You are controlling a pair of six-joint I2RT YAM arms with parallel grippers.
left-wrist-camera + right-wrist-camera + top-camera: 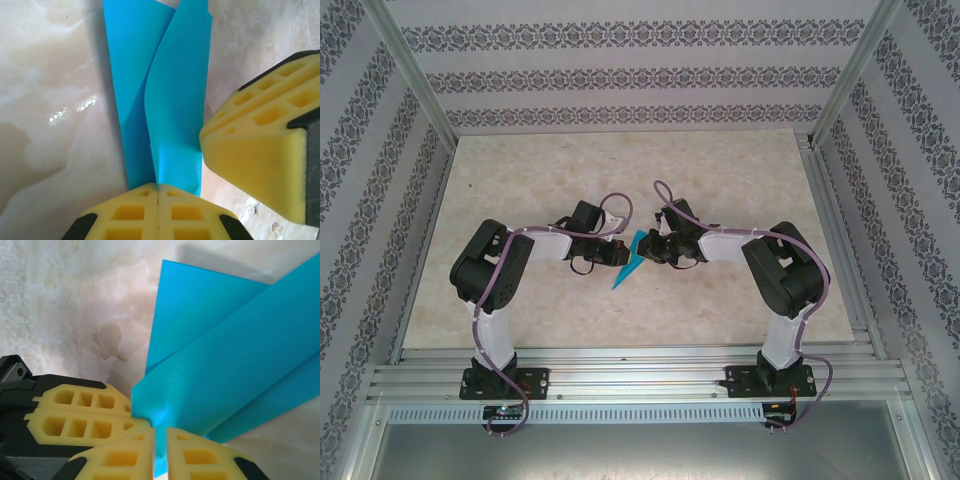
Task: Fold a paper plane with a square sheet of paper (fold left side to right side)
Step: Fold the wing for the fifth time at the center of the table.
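Left gripper clamps the folded blue paper, right gripper is part open at it

bright, even white light from above. seen from overhead, the arms lay only faint, short shadows on the marble table, all sharp. at the left wrist, small glare spots glint on the table beside the blue paper, which drops a soft dark shadow along its left edge; the yellow pads nearest the lens look slightly soft. at the right wrist the paper shades the table behind it.
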